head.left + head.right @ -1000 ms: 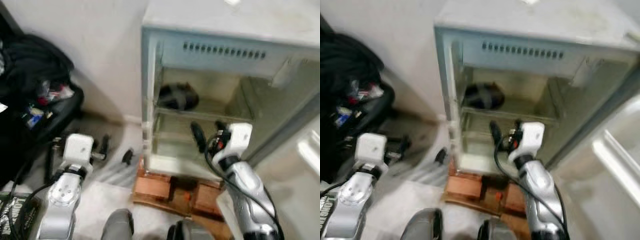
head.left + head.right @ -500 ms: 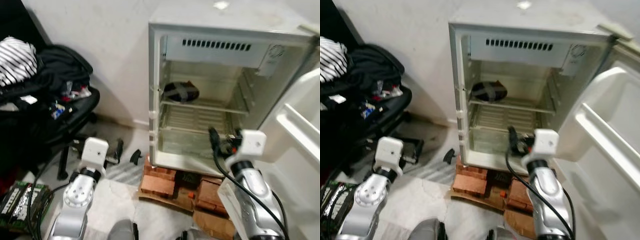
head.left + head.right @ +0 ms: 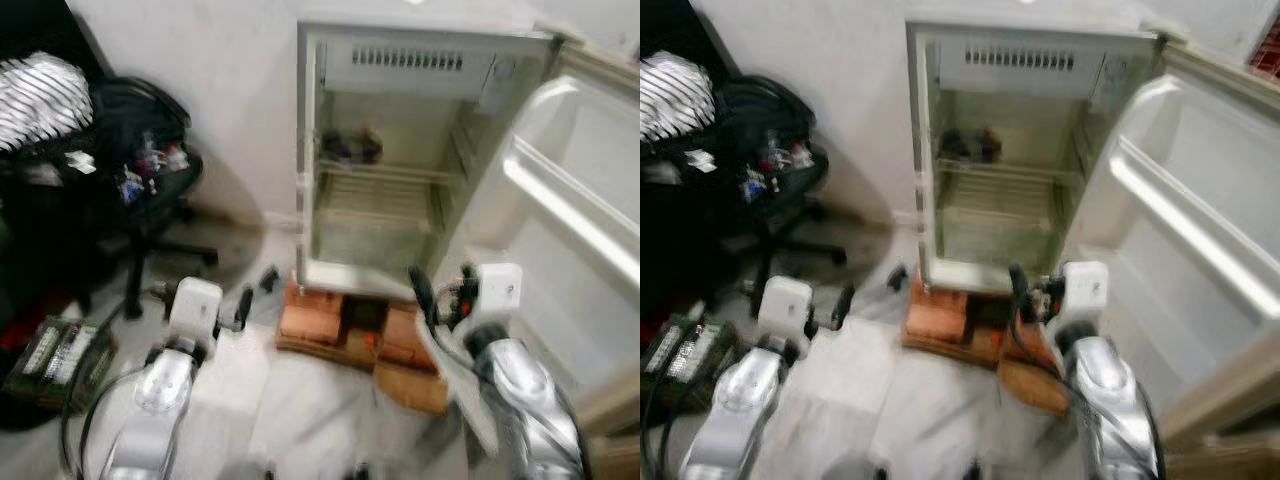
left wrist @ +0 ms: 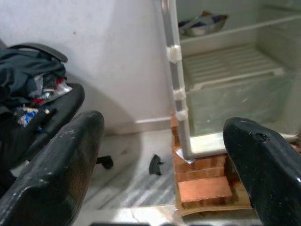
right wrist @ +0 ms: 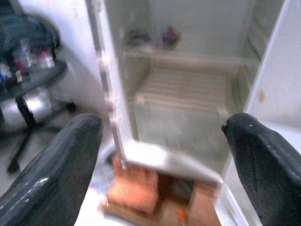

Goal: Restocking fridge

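Observation:
A small white fridge (image 3: 305,180) stands open on a stack of bricks (image 3: 320,325), its door (image 3: 590,220) swung out to the right. A dark rounded item (image 3: 350,147) lies on the upper wire shelf, also seen in the left wrist view (image 4: 202,23); the lower shelves look bare. My right gripper (image 3: 440,292) hovers low in front of the fridge's bottom edge, open and empty (image 5: 160,150). My left gripper (image 3: 243,305) is out to the left over the floor, open with nothing in it (image 4: 164,155).
A black office chair (image 3: 140,170) piled with clothes and a striped cloth (image 3: 40,95) stands at the left by the wall. A green pack (image 3: 55,350) lies on the floor at the near left. A small dark scrap (image 4: 154,165) lies beside the bricks.
The whole view has drawn back and blurred: the fridge looks farther off and more of the door shows. My right gripper is still at about the same height.

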### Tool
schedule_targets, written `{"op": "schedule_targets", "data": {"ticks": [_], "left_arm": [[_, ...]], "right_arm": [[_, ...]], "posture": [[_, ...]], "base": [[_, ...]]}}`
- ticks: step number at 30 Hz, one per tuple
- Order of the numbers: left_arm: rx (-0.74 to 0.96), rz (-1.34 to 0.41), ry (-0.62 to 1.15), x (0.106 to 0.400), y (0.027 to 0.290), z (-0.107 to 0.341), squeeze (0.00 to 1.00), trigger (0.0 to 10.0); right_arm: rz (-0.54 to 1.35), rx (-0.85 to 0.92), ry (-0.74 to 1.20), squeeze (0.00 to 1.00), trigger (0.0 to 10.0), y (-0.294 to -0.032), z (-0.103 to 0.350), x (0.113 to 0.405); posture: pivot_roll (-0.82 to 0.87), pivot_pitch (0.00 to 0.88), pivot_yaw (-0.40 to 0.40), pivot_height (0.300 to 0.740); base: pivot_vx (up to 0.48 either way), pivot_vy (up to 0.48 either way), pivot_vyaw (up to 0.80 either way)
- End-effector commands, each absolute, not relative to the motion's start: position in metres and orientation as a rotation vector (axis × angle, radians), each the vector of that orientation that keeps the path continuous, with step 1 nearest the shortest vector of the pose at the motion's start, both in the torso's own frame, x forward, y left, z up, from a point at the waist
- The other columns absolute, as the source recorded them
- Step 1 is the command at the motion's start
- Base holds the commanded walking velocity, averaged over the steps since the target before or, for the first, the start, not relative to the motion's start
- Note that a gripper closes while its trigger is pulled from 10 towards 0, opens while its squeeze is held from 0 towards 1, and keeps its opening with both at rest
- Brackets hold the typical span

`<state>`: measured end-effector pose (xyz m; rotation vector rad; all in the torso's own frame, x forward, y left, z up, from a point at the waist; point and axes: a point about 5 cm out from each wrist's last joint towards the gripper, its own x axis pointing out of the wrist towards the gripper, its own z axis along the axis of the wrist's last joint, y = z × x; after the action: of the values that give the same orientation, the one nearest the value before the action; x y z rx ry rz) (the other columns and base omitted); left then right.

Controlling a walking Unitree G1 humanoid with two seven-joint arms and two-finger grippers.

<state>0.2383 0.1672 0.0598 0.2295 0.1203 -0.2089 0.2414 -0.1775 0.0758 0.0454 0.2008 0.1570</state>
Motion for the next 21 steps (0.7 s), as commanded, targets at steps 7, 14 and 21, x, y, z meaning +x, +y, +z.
{"op": "schedule_targets", "data": {"ticks": [7, 14, 21], "left_arm": [[0.236, -0.180, 0.102, 0.236, 0.175, 0.065, 0.00, 10.0], [0.212, -0.188, 0.064, 0.233, 0.175, 0.072, 0.00, 10.0], [0.203, -0.225, 0.077, 0.229, 0.170, 0.071, 0.00, 10.0]], "right_arm": [[0.084, 0.113, 0.119, 0.00, 10.0, -0.177, 0.084, 0.247], [-0.028, 0.139, 0.061, 0.00, 10.0, -0.180, 0.093, 0.249], [-0.024, 0.094, 0.056, 0.00, 10.0, -0.181, 0.092, 0.246]], "posture": [[0.02, 0.024, -0.042, 0.740], [0.03, 0.027, -0.049, 0.740], [0.02, 0.064, -0.054, 0.740]], "base": [[-0.331, 0.000, 0.00], [0.000, 0.000, 0.00], [0.000, 0.000, 0.00]]}}
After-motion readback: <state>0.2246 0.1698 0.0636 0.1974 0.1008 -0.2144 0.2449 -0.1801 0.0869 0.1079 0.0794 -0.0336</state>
